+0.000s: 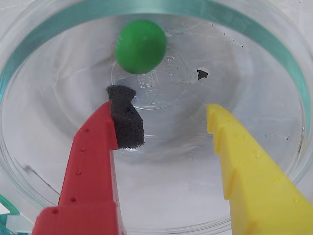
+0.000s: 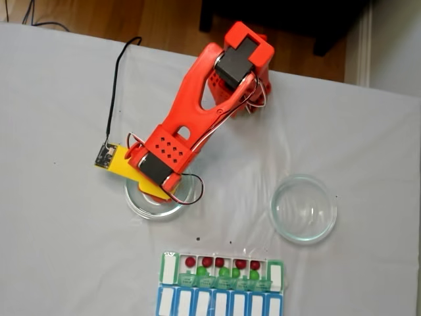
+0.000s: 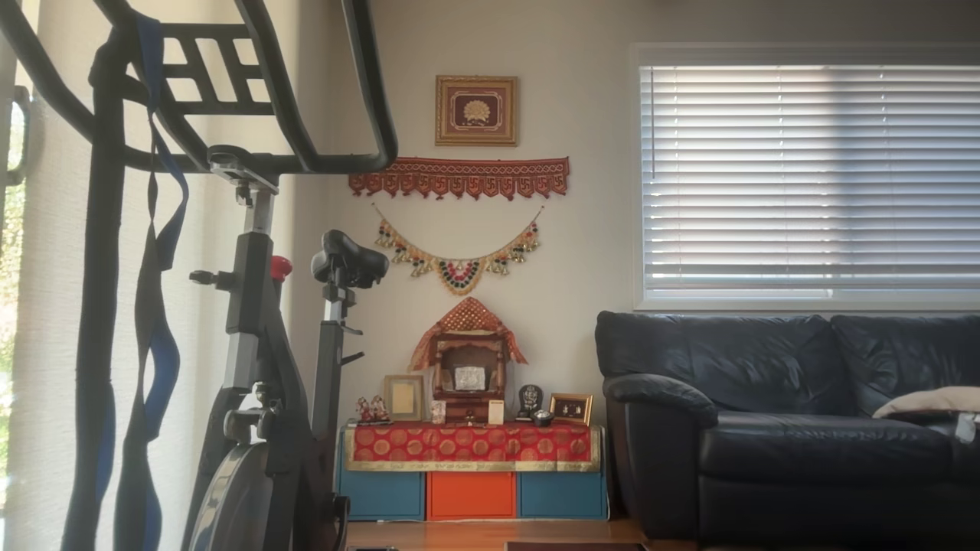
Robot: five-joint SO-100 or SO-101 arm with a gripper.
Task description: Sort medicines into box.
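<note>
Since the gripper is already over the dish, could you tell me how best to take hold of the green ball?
Grip the green ball across its middle, coming straight down from above. It is round and lies loose on the glass dish floor, just beyond the open gripper, whose jaws must straddle it.

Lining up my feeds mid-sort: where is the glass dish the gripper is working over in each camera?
Wrist view: the glass dish rings the frame, one green ball at upper centre.
Fixed view: left of centre, partly under the gripper.
Other view: a living room, no table.
Shared landmark: the yellow finger.
</note>
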